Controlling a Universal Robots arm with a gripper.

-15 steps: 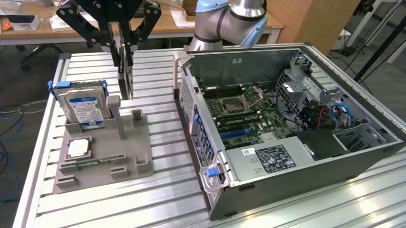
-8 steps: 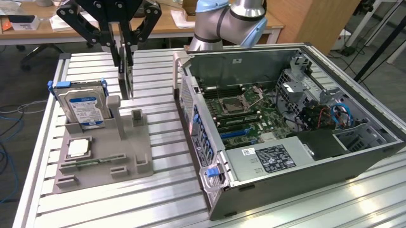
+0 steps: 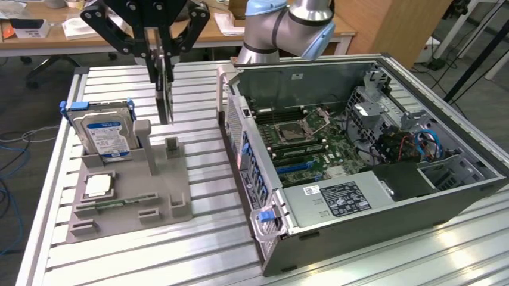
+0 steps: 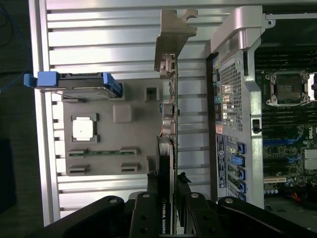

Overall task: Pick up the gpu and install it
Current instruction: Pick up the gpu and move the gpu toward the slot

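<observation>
gpu: held upright and edge-on in the air, silver end bracket pointing away from the gripper in the wrist view, black face labelled in white lettering.
Position of gpu: above the grey holder, over the edge nearest the computer case; its lower edge appears clear of the holder's slotted posts.
gripper: black fingers clamped on the two flat faces of the gpu, near one end of the card.
Robot arm: silver and light blue, rising behind the case at the top of the exterior view.
Holder contents: a blue-labelled hard drive standing upright at the far end; a square processor chip lying flat; a narrow green memory stick lying just beside the chip.
Computer case: lies on its side with the panel off, on the exterior view's right of the holder.
Case interior: green motherboard, bare processor socket, silver power supply nearest the camera.
worktop: ribbed aluminium slats carrying the holder and the case.
</observation>
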